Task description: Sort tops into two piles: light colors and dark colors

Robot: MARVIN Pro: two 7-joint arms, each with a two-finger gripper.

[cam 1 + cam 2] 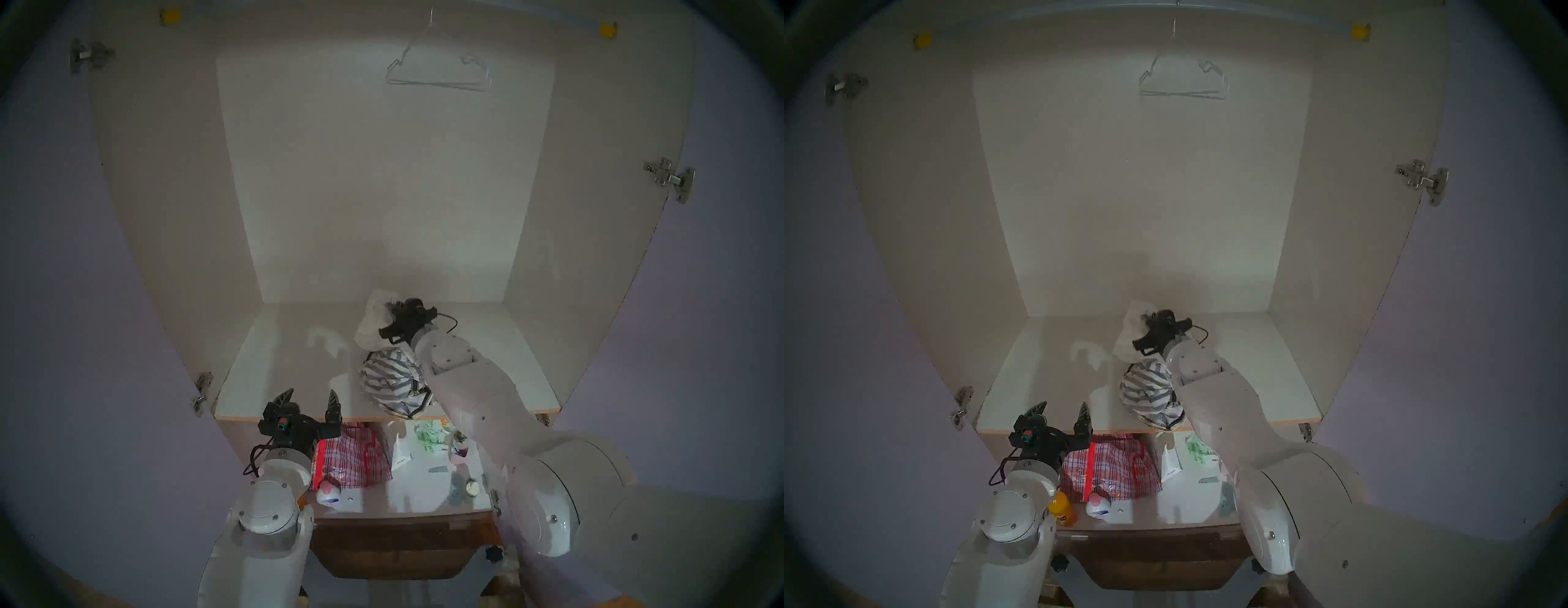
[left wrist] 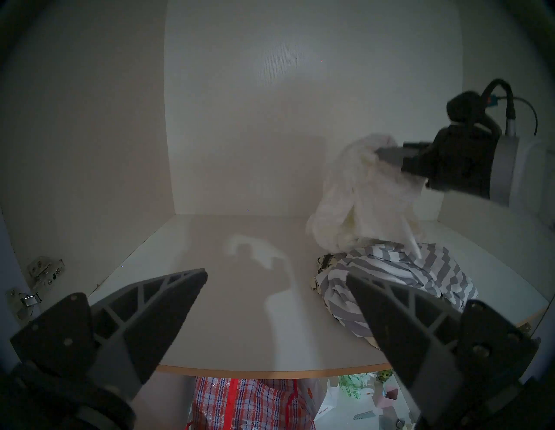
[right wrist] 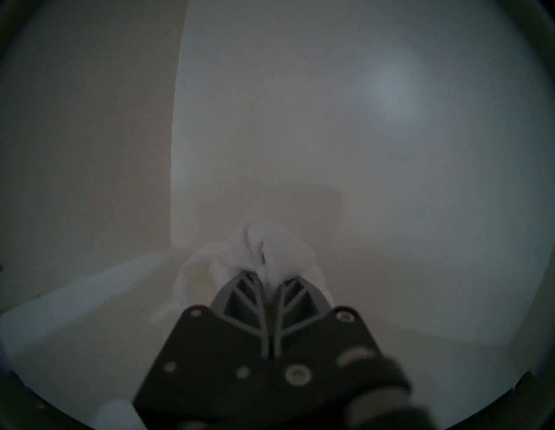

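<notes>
My right gripper is shut on the plain white top and holds it up near the back of the white cupboard shelf. The cloth hangs from the fingers, and its lower end reaches the shelf behind the striped heap. In the right wrist view the white top bunches over the closed fingertips. The grey-striped top lies crumpled at the shelf's front, on the beige top with thin black stripes. My left gripper is open and empty over the shelf's front edge, left of the heap.
A red-and-white checked plastic bag lies on the lower surface under the shelf, with bottles, paper and small clutter. A wire hanger hangs at the top. Cupboard walls close in on both sides and the back.
</notes>
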